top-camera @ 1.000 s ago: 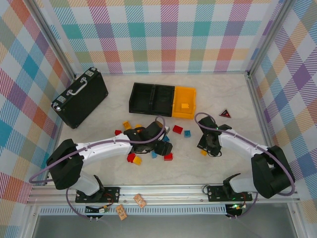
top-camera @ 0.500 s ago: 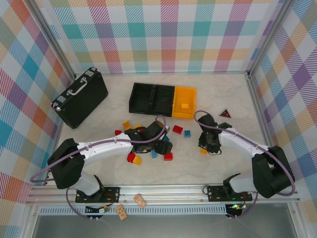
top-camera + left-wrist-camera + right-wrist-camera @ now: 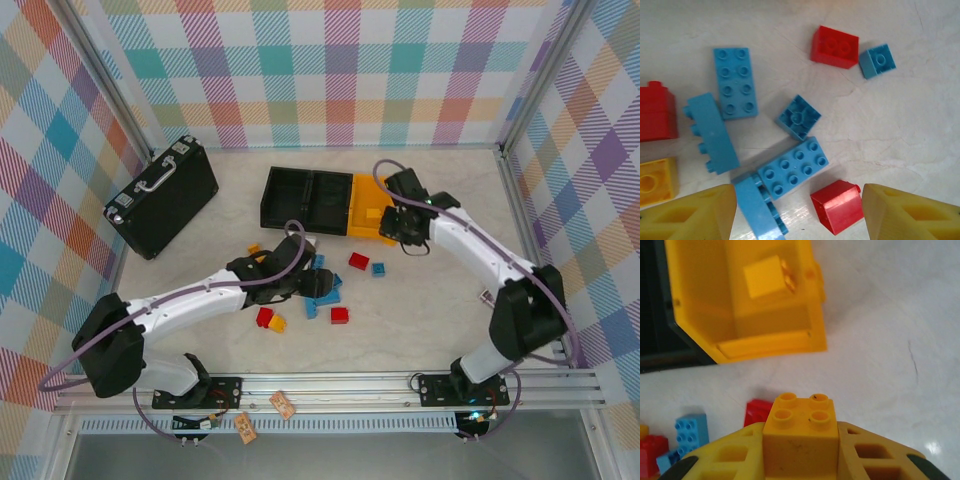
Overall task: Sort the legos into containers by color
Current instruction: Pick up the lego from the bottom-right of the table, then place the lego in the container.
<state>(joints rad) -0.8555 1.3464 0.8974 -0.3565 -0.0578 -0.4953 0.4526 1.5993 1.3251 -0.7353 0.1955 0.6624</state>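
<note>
As right gripper (image 3: 800, 452) pinches, square studded brick (image 3: 799, 420)

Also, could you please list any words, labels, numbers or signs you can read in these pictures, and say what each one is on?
No text can be read anywhere.
The two tan tags at the near edge of the top view: any marks are too small to read.
The briefcase: no legible label.
The yellow brick close up in the right wrist view: no readable lettering on its studs.

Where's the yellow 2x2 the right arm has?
Right wrist view: yellow 2x2 brick clamped in the right gripper, just short of the yellow bin.
</note>
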